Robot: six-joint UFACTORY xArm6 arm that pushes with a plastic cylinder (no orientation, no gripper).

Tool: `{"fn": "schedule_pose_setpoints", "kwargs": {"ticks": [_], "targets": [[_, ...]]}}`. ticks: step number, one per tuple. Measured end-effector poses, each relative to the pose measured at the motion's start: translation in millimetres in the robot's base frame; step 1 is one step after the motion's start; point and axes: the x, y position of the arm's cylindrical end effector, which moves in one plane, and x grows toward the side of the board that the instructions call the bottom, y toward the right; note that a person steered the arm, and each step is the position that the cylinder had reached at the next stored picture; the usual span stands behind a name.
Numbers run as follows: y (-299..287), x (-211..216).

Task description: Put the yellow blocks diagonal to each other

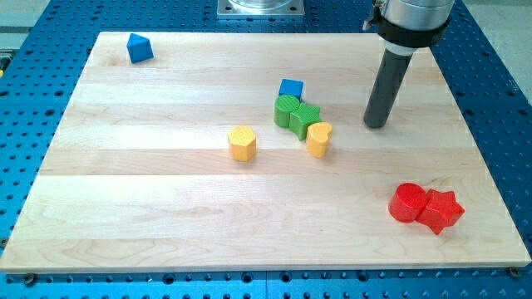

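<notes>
A yellow hexagonal block stands alone near the middle of the wooden board. A yellow heart-shaped block lies to its right, about level with it, touching a green block. My tip rests on the board to the right of the yellow heart block, a short gap away, touching no block.
A second green block touches the first, and a blue cube sits just above them. A blue block is at the view's top left. A red cylinder and a red star touch at the bottom right.
</notes>
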Motion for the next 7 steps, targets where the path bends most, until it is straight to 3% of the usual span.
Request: {"fn": "schedule_pose_setpoints", "kwargs": {"ticks": [1, 3, 4, 5, 7], "targets": [[-15.3, 0.5], [-60.9, 45.7], [-124.8, 49.9], [-108.5, 91.9], [-181.4, 86.3]]}}
